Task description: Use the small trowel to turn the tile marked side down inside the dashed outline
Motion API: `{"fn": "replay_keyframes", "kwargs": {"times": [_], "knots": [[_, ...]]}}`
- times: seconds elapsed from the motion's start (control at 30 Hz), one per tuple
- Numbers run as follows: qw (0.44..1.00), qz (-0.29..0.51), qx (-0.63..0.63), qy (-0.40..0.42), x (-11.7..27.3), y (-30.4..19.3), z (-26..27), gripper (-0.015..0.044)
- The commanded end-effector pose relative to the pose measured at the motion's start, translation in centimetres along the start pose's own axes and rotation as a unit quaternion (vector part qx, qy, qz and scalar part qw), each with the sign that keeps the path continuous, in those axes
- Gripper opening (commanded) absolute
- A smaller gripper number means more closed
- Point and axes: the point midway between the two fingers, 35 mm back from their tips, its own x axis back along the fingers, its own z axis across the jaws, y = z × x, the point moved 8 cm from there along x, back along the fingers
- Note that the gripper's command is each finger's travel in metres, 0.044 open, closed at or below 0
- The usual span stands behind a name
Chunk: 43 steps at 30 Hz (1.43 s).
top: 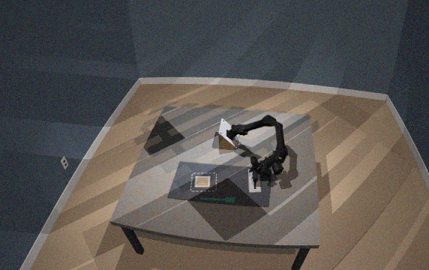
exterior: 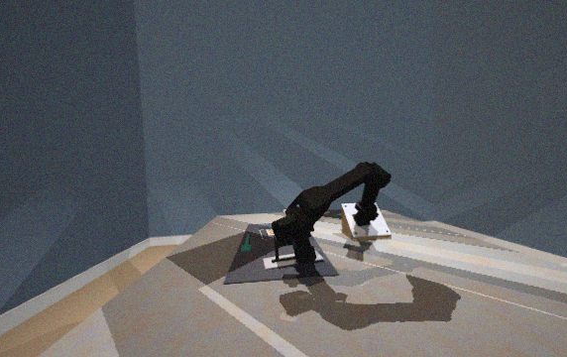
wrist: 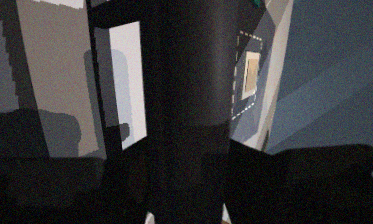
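Note:
My gripper [top: 256, 175] [exterior: 289, 238] [wrist: 182, 138] is shut on the dark handle of a trowel with a flat white blade [top: 258, 188] [exterior: 270, 264] [wrist: 137, 85]. The blade is low over the right end of the dark mat [top: 177, 187] [exterior: 244, 275], roughly level; whether it touches is unclear. The arm partly hides it. The tile [top: 202, 181] [wrist: 252, 74], tan with a cream border, lies flat inside the dashed outline [top: 204, 172] on the mat's left part, apart from the trowel. Whether its marked side faces up cannot be told.
A thin teal tool [top: 229, 199] [exterior: 247, 244] lies on the mat's front part, between tile and trowel. The arm's base is on a tilted white board [top: 222, 127] [exterior: 378, 228] behind the mat. Dark shadows cross the table [top: 154, 210].

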Motion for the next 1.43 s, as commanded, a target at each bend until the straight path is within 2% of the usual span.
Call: {"fn": "replay_keyframes", "kwargs": {"times": [0.0, 0.03, 0.4, 0.43, 0.77, 1.13, 1.27, 1.4], "knots": [[1.0, -0.002, -0.005, -0.007, -0.4, 0.0, 0.2, 0.0], [1.0, -0.002, -0.005, -0.007, -0.4, 0.0, 0.2, 0.0], [1.0, -0.002, -0.005, -0.007, -0.4, 0.0, 0.2, 0.0289], [1.0, -0.002, -0.005, -0.007, -0.4, 0.0, 0.2, 0.03], [1.0, -0.002, -0.005, -0.007, -0.1, 0.1, 0.3, 0.03], [1.0, -0.001, -0.003, -0.004, 5.0, 0.1, 0.3, 0.03], [1.0, -0.001, -0.003, -0.004, 5.7, 0.0, 0.3, 0.03], [1.0, 0.004, -0.002, -0.006, 6.8, -2.0, -3.7, 0.03]]}}
